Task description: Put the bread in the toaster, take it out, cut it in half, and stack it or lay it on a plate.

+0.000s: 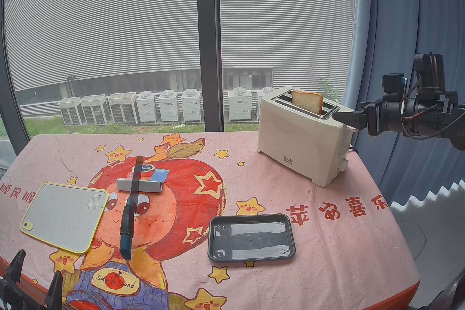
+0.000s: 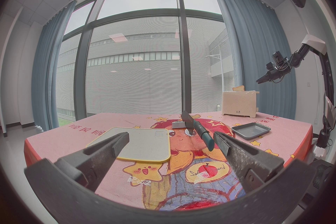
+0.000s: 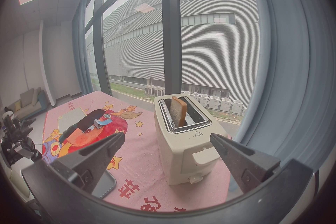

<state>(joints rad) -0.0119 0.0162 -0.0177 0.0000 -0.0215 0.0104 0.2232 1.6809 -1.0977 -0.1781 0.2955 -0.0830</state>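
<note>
Tan bread slice [image 1: 307,101] stands upright in the cream plastic toaster [image 1: 302,144], top exposed for pinching; my right gripper [image 1: 344,117] hangs beside it, spread wide, empty; left gripper [image 2: 170,135] likewise.

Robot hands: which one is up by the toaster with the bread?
The right hand, raised beside the toaster where the bread stands in a slot. The left hand is low down, far from it, near the cutting board.

One counted of each: tan bread slice [image 1: 307,101], cream plastic toaster [image 1: 300,144], blue-handled black knife [image 1: 129,211], dark rectangular tray [image 1: 251,238], yellow-edged white cutting board [image 1: 64,216], white block rest [image 1: 147,186].
</note>
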